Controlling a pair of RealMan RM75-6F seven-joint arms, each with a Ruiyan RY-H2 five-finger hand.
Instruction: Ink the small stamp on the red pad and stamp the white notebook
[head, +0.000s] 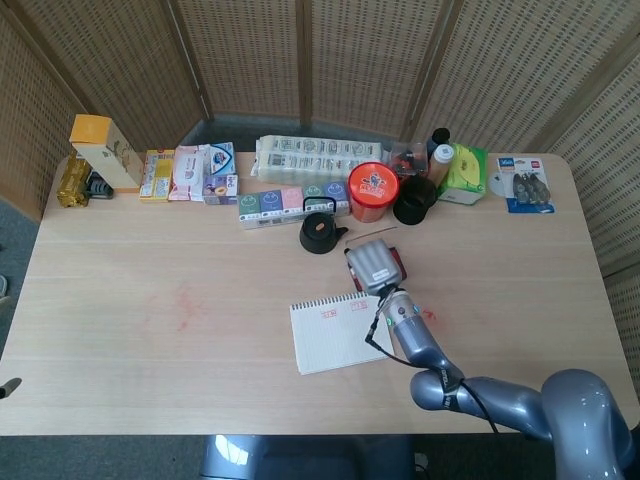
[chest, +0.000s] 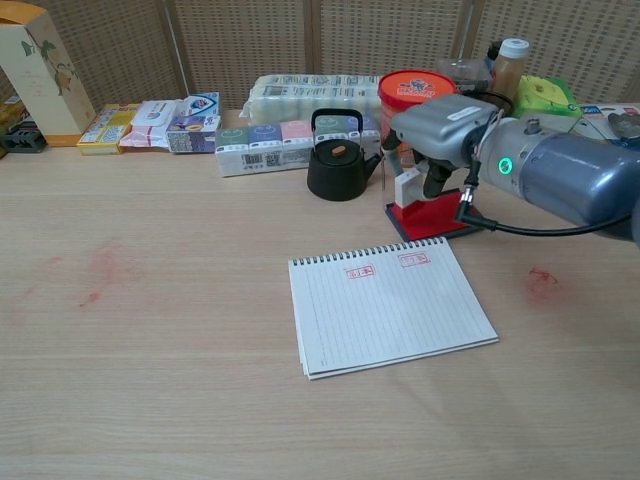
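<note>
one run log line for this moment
right hand: holds small white stamp above red ink pad | white spiral notebook: two red marks | left hand: only a fingertip in view

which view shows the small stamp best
The chest view: the small stamp shows side-on as a white block in the right hand, above the red pad. In the head view, the hand hides it from above.

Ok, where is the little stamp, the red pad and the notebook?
small stamp (chest: 406, 185), chest view, its white body below the fingers.
red pad (chest: 432, 222), chest view, its front red edge.
white notebook (chest: 390, 310), chest view, middle of the lined page.
</note>
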